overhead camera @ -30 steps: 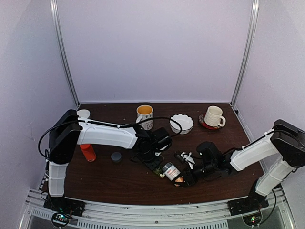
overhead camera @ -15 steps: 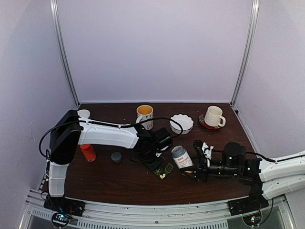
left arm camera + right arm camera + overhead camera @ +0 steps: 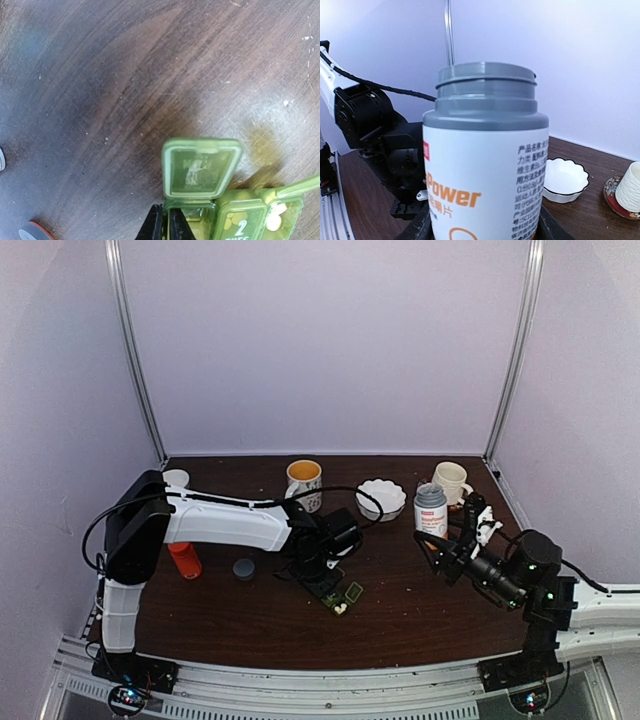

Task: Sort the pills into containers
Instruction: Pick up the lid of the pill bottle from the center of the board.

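The green pill box (image 3: 240, 220) lies on the table with one lid (image 3: 201, 172) folded open. Pale pills (image 3: 275, 215) fill its right compartment, whose lid also stands up. My left gripper (image 3: 166, 222) is pinched on the box's left wall, its fingers almost together. From above, the box (image 3: 347, 593) lies just in front of the left gripper (image 3: 325, 575), with pale pills (image 3: 342, 609) at its near end. My right gripper (image 3: 447, 542) is shut on an uncapped white bottle with a grey neck (image 3: 431, 512), upright in the air at the right. That bottle (image 3: 485, 165) fills the right wrist view.
A dark grey cap (image 3: 243, 568) and a red bottle (image 3: 184, 560) stand left of the box. At the back are a mug with a yellow inside (image 3: 303, 482), a white bowl (image 3: 380, 498) and a white mug on a saucer (image 3: 455, 480).
The right arm has carried the bottle from its tipped pose over the pill box up and to the right, turning it upright. The left arm has stayed at the box.
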Controlling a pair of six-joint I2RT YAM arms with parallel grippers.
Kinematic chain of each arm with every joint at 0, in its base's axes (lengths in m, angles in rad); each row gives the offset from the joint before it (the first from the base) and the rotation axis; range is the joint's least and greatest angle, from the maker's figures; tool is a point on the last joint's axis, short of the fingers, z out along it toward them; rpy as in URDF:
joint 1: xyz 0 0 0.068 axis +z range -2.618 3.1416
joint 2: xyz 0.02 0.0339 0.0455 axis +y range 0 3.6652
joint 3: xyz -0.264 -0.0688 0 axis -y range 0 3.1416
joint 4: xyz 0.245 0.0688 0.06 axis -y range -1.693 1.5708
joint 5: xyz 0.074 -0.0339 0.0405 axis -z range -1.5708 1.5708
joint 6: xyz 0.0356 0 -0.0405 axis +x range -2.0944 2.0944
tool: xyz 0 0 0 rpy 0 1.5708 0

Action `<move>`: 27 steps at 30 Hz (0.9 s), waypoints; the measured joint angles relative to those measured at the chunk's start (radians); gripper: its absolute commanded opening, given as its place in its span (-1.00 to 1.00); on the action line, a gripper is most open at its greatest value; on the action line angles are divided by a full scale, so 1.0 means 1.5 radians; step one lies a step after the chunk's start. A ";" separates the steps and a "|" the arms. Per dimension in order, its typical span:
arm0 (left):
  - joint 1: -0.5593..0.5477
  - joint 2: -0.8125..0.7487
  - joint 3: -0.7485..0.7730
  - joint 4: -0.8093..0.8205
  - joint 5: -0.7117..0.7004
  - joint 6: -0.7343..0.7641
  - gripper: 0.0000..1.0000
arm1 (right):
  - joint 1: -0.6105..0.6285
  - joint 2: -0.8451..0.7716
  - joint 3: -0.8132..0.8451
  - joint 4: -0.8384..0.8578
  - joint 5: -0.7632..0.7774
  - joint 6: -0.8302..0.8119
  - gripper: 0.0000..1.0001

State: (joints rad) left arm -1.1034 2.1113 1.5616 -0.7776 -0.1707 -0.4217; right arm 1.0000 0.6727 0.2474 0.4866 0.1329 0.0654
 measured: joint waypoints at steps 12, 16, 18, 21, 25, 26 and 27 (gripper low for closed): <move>0.000 0.000 0.000 0.000 -0.006 -0.010 -0.34 | 0.000 0.062 0.018 0.036 0.034 -0.038 -1.00; 0.000 -0.004 -0.002 0.001 -0.007 -0.016 -0.21 | 0.000 0.058 0.019 0.026 0.034 -0.047 -1.00; 0.000 -0.011 -0.006 0.001 -0.010 -0.019 -0.16 | 0.000 0.047 0.019 0.022 0.034 -0.048 -1.00; 0.000 -0.030 -0.015 -0.001 -0.019 -0.027 -0.10 | 0.000 0.038 0.021 0.022 0.037 -0.059 -1.00; 0.000 -0.079 -0.034 -0.004 -0.038 -0.036 0.09 | 0.000 0.049 0.036 0.007 0.036 -0.069 -1.00; 0.000 -0.101 -0.044 -0.005 -0.046 -0.040 0.14 | 0.000 0.050 0.039 0.004 0.036 -0.070 -1.00; 0.000 -0.121 -0.053 -0.007 -0.054 -0.044 0.20 | 0.000 0.050 0.041 0.002 0.035 -0.070 -1.00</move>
State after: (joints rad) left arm -1.1034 1.9293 1.4818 -0.7876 -0.2520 -0.4881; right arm 1.0000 0.7483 0.3084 0.4896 0.1856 -0.0402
